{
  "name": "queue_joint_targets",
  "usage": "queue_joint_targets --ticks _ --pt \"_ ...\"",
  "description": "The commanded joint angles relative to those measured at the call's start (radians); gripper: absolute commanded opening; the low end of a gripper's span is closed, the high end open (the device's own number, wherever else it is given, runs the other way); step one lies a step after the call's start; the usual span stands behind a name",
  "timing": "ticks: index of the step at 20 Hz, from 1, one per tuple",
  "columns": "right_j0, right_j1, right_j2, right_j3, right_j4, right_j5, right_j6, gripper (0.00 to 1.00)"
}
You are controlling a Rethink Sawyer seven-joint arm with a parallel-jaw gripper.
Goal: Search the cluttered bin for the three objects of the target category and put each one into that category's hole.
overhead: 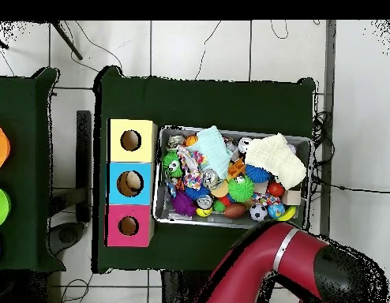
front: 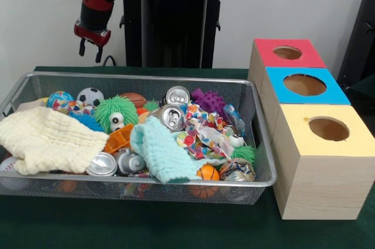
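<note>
The silver wire-mesh bin (front: 176, 183) sits on the green table, full of mixed things. It also shows in the overhead view (overhead: 156, 177). In it lie silver cans (front: 171, 117), a yellow cloth (front: 50, 137), a pale green cloth (front: 161, 152), a green fuzzy toy (front: 116, 113), a soccer ball (front: 89, 96), a purple spiky toy (front: 209, 101) and a small orange ball (front: 208, 173). My gripper (front: 89, 50) hangs open and empty, just past the bin's far left corner. In the overhead view the red arm (overhead: 265, 260) hides it.
Three wooden boxes with round holes stand in a row right of the bin: red top (front: 269, 47), blue top (front: 337, 94), yellow top (front: 357, 140). In the overhead view they stand left of the bin. The robot's black pedestal (front: 170, 26) stands behind the table.
</note>
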Motion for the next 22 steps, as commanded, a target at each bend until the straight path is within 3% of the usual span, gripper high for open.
queue_joint_targets --ticks 1,22 --pt "0.039 0.080 0.249 0.105 0.041 -0.054 0.158 1.00" --pt "0.232 0.141 0.286 0.149 0.106 -0.170 0.152 1.00"
